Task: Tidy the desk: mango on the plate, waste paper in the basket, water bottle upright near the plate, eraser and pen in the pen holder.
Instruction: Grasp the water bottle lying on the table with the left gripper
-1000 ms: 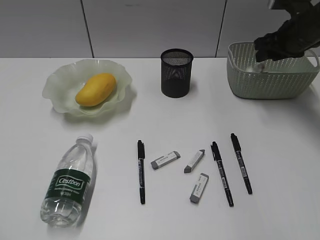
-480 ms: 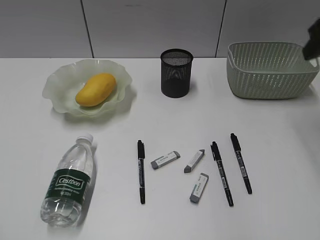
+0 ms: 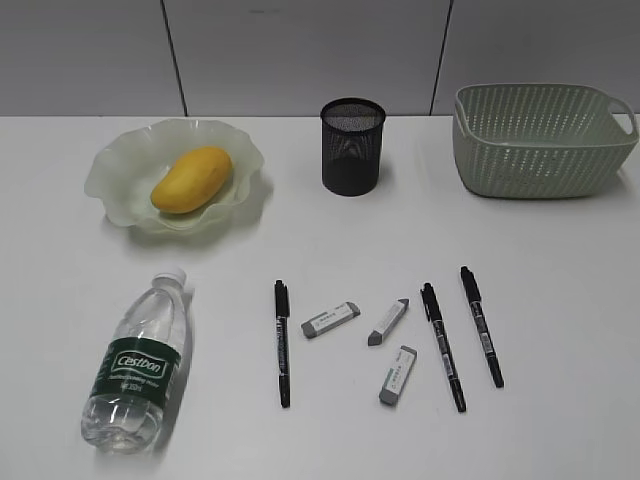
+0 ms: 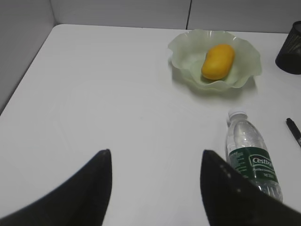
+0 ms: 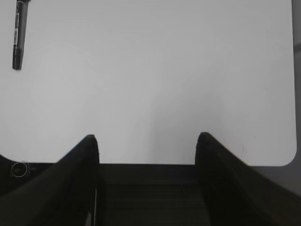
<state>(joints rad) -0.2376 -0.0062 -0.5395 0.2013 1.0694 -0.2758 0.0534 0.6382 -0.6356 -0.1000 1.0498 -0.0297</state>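
Observation:
The mango (image 3: 192,178) lies in the pale green plate (image 3: 120,160) at the back left; both also show in the left wrist view, mango (image 4: 217,61), plate (image 4: 183,47). The water bottle (image 3: 138,357) lies on its side at the front left, cap towards the plate. Three pens (image 3: 283,342) (image 3: 443,346) (image 3: 482,325) and three erasers (image 3: 330,319) (image 3: 388,321) (image 3: 398,376) lie on the desk (image 3: 560,300). The black pen holder (image 3: 353,145) stands at the back middle. The basket (image 3: 540,140) stands at the back right; the waste paper is not visible. My left gripper (image 4: 155,157) is open, left of the bottle (image 4: 251,157). My right gripper (image 5: 146,141) is open over the desk's edge.
In the right wrist view one pen (image 5: 19,35) lies at the top left and the desk's rounded corner (image 5: 289,157) is at the right. A grey wall runs behind the desk. Neither arm shows in the exterior view.
The right arm was over the basket a second ago, moved off to the right edge, and is now out of the exterior view. Nothing on the desk moved.

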